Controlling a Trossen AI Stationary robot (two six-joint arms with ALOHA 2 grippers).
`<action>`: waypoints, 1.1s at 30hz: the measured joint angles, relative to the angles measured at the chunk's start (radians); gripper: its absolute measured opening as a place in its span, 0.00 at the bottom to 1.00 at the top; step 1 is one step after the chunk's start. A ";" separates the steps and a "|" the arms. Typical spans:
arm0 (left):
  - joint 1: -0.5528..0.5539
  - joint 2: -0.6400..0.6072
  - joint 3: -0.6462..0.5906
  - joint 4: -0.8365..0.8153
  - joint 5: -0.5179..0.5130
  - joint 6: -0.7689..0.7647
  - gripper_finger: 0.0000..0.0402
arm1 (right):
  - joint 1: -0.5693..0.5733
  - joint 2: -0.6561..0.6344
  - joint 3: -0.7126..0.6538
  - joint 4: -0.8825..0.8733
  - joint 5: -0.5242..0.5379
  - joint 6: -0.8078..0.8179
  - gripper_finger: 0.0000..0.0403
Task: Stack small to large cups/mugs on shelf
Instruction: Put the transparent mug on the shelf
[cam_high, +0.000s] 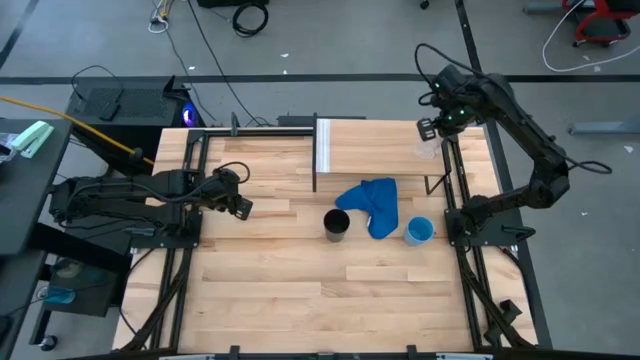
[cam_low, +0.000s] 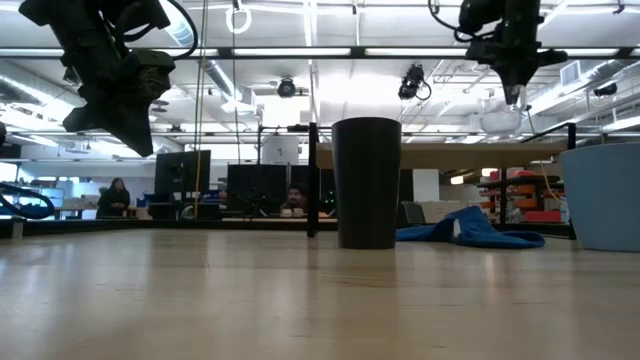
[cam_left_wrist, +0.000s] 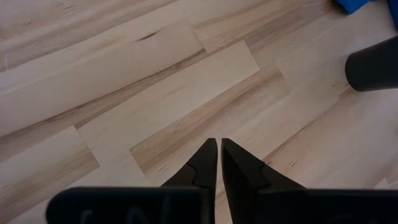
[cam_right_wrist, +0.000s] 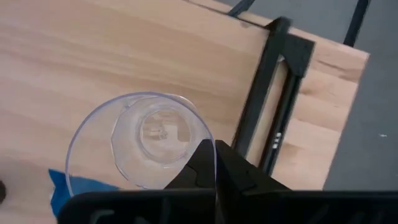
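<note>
no readable brand, label or writing shows on any object. seen from above, the left gripper (cam_high: 243, 205) hovers over bare planks on the left part of the wooden table (cam_high: 260, 290), its fingers (cam_left_wrist: 208, 163) pressed together and holding nothing. open tabletop surrounds it, and the whole front half of the table is free wood. right of it, near the table's middle, the tall black tumbler (cam_high: 337, 224) stands upright with its mouth up; its inside is too dark to judge. a crumpled blue cloth (cam_high: 372, 204) lies just beside the tumbler, reaching toward the bright blue cup (cam_high: 419, 232), which stands upright near the table's right edge and appears to hold nothing. behind the cloth, the shelf (cam_high: 370, 147) of pale wood sits along the table's back edge, its top mostly bare. at the far right, the right gripper (cam_high: 429, 130) hangs above the shelf's right end, pinching the rim of the small clear glass (cam_right_wrist: 142, 141). the glass is upright, lifted off the surface, with nothing in it. in the low view, people sit far off in the room beyond.
</note>
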 joint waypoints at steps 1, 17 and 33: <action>0.000 0.000 0.000 0.000 0.000 0.000 0.07 | 0.000 0.002 -0.004 0.009 0.001 0.002 0.00; 0.000 0.000 0.000 0.000 0.000 0.000 0.08 | 0.000 0.046 -0.051 0.098 0.001 0.004 0.00; 0.000 0.000 0.000 0.000 0.000 0.000 0.10 | -0.009 0.046 -0.051 0.093 0.001 0.038 0.04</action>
